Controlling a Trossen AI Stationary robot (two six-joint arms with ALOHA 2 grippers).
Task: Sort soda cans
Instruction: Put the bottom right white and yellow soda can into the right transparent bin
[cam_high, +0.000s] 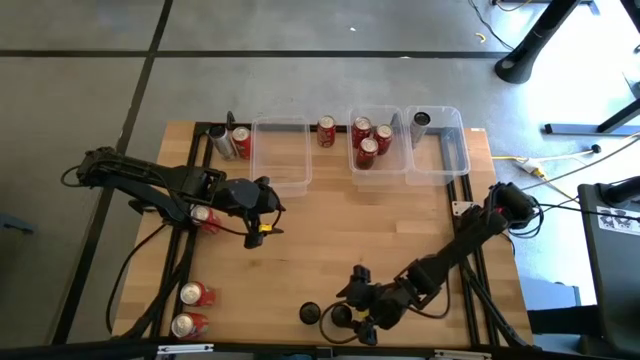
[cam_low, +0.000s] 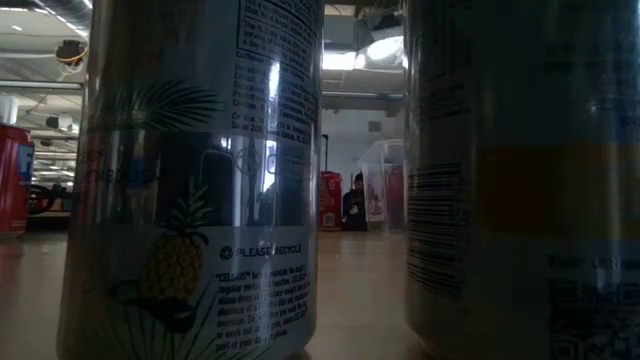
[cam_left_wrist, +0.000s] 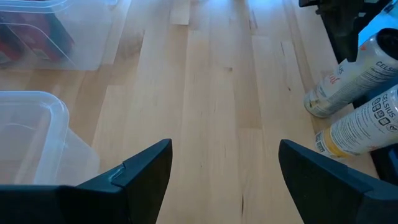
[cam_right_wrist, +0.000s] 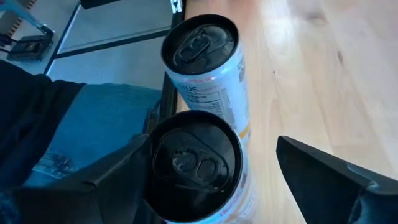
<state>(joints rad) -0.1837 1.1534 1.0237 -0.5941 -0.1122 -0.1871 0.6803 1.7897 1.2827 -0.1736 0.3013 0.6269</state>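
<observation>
Two white-bodied soda cans with black tops stand near the table's front edge: one between the open fingers of my right gripper, the other just beyond it. My left gripper hangs open over the table's middle left, above bare wood, with nothing between its fingers. Red soda cans stand at the left and front left. More stand at the back. My right gripper has its fingers on either side of the nearer can's black top, coming slanting down from the table's right. The can stands upright on the table, close against one finger. Whether they touch I cannot tell.
Three clear bins stand along the far edge: an empty one, one holding three red cans and one with a black-topped can. Two cans stand left of the bins. The table's front edge runs just in front of the two white cans.
</observation>
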